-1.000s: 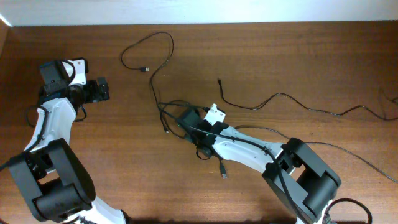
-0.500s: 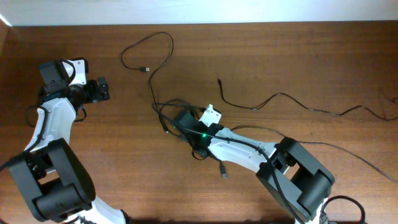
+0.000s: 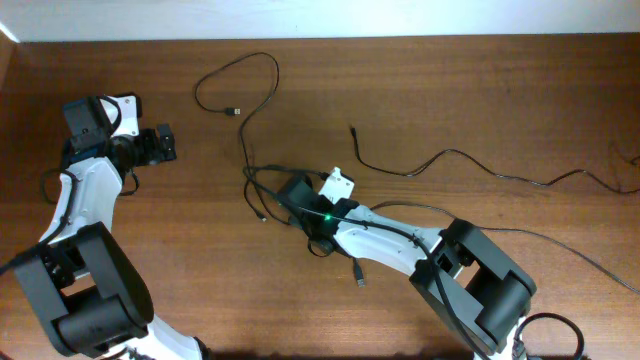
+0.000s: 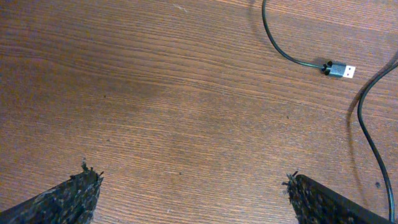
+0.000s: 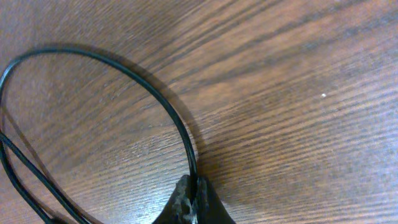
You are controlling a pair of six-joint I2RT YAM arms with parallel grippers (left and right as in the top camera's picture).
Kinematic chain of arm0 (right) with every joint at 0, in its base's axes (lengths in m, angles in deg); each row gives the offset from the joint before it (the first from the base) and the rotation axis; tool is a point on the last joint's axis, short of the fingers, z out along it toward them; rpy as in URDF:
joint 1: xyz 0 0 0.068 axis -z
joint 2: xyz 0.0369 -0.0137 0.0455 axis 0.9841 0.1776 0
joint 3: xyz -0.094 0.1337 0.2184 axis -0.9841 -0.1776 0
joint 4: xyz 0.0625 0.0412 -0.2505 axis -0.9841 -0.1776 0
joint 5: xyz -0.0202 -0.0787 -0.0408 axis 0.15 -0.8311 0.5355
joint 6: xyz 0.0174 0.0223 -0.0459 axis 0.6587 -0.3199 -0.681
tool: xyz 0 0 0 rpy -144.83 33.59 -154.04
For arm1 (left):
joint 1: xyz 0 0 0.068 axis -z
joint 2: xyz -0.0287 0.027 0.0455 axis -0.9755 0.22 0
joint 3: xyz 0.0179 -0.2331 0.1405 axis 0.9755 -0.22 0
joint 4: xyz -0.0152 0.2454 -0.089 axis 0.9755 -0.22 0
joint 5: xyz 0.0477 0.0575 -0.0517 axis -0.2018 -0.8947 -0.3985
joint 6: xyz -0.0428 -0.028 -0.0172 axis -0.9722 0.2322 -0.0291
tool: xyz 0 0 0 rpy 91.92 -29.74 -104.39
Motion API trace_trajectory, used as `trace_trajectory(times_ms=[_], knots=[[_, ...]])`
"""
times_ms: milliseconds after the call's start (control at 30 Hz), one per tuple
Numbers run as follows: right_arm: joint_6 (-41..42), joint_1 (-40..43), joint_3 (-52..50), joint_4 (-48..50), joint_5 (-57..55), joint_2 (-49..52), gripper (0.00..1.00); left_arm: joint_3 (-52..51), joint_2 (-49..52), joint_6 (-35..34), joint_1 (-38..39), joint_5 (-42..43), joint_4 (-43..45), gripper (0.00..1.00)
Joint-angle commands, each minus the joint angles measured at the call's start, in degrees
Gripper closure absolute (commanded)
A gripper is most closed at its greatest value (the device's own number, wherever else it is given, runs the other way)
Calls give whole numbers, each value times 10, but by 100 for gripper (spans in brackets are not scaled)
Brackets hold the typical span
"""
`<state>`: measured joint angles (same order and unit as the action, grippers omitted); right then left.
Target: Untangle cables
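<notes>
Several thin black cables lie on the wooden table. One cable loops at the top centre and runs down into a tangle at mid-table. My right gripper sits at that tangle, shut on a cable. In the right wrist view the cable's loop runs straight into the closed fingertips of the gripper. At the far left my left gripper is open over bare wood, holding nothing. A silver plug lies ahead of it to the right.
Another black cable winds from mid-table to the right edge. A loose plug lies beside the right arm. Two more strands cross the lower left of the right wrist view. The table's back edge meets a pale wall.
My right gripper has closed on the cable and shifted slightly left at the tangle, and the strands there moved a little. The left arm has not moved.
</notes>
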<state>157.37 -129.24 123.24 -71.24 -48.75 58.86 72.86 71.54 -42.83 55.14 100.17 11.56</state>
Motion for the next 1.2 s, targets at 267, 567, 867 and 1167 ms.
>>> trace_trajectory(times_ms=[267,567,867,1167], knots=[[-177,12,12,2,-119,-142,96,6,-15,-5,-3,2,-1,1],[-200,12,13,73,-115,-190,96,6,-15,-5,-2,2,-1,1],[-156,12,12,-5,-108,-168,91,6,-15,-5,-3,2,-1,1],[-162,19,10,-33,-92,-55,26,6,-15,-5,-3,2,-1,0]])
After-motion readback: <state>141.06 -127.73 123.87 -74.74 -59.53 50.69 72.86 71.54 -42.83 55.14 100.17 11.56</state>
